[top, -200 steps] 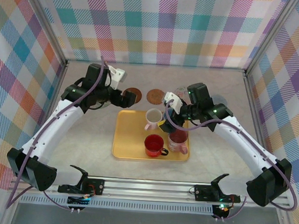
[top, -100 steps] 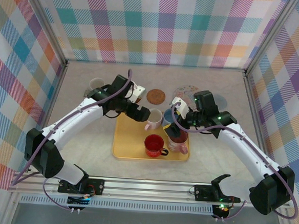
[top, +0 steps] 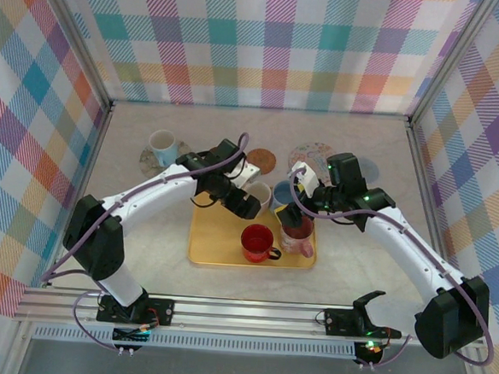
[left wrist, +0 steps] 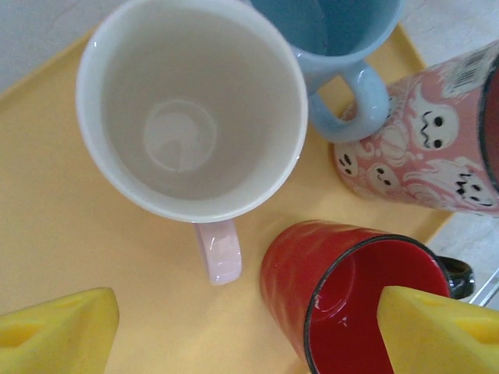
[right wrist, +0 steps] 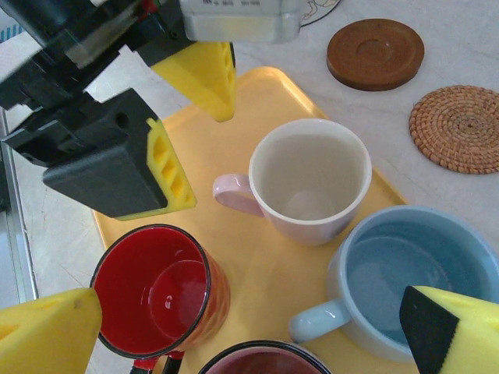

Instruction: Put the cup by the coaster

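Observation:
On the yellow tray (top: 215, 244) stand a white cup with a pink handle (left wrist: 191, 109), a blue cup (right wrist: 413, 273), a red cup (top: 257, 241) and a pink ghost-print cup (top: 298, 238). My left gripper (top: 246, 201) hovers open over the tray beside the white cup (right wrist: 310, 179), its yellow fingers (right wrist: 168, 167) apart and empty. My right gripper (top: 290, 212) hangs open above the ghost cup and the blue cup, holding nothing. A pale blue cup (top: 161, 144) sits on a coaster at the back left. A brown coaster (top: 261, 160) lies behind the tray.
A woven coaster (right wrist: 460, 128) lies beside the brown wooden one (right wrist: 375, 53). A floral coaster (top: 312, 154) and a bluish one (top: 364, 169) lie at the back right. Plaid walls enclose the table on three sides. Both arms crowd the tray's back edge.
My left arm swung from the back left toward the tray, uncovering the pale blue cup on its coaster, and now hovers open by the white cup. The right gripper barely moved.

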